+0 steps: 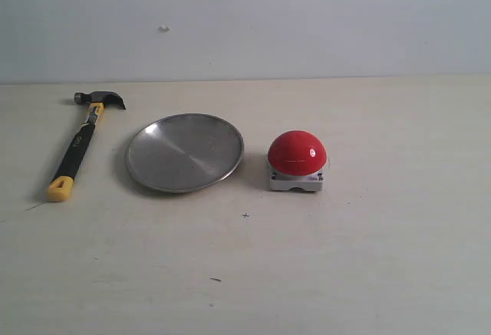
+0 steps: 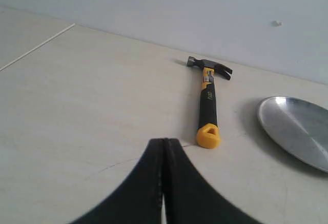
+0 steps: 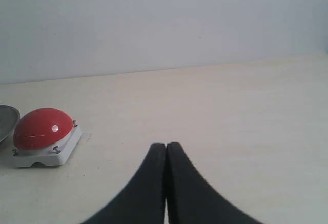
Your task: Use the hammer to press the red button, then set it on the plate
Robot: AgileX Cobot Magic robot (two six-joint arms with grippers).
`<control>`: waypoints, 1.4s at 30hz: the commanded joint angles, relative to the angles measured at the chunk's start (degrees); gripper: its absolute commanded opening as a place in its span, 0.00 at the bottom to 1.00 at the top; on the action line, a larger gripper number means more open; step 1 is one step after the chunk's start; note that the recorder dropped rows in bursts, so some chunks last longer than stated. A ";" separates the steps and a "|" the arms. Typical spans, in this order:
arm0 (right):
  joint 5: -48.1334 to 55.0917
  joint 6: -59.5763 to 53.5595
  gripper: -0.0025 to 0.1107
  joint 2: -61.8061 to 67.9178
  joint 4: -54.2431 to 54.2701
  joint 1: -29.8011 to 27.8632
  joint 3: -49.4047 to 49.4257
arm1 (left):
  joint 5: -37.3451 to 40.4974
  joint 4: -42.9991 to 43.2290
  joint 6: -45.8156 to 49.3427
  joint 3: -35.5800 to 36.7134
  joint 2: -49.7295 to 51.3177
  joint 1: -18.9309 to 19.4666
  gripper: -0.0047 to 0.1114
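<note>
The hammer (image 1: 79, 144) lies flat on the table at the left, dark head toward the back wall, yellow butt toward the front. The silver plate (image 1: 185, 152) sits in the middle, and the red button (image 1: 297, 159) on its grey base stands just right of it. In the left wrist view the hammer (image 2: 207, 99) lies a short way beyond my left gripper (image 2: 164, 143), whose black fingers are pressed together, holding nothing. My right gripper (image 3: 166, 146) is also shut and empty, with the red button (image 3: 41, 131) well off to one side. Neither gripper shows in the exterior view.
A pale wall (image 1: 245, 21) rises behind the light wooden table (image 1: 383, 258). The plate's rim (image 2: 287, 126) shows in the left wrist view and a sliver of the plate (image 3: 6, 119) in the right wrist view.
</note>
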 commanded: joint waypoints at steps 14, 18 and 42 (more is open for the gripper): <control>-0.23 0.01 0.02 -0.32 0.00 -0.32 0.27 | -15.01 -6.66 -10.58 0.21 -0.34 0.09 0.04; -0.23 0.01 0.02 -0.32 0.00 -0.32 0.27 | -27.57 -6.66 -13.08 0.21 -0.34 0.09 0.04; -0.23 0.01 0.02 -0.32 0.00 -0.32 0.27 | -35.58 -40.99 27.91 -50.55 63.56 0.09 0.04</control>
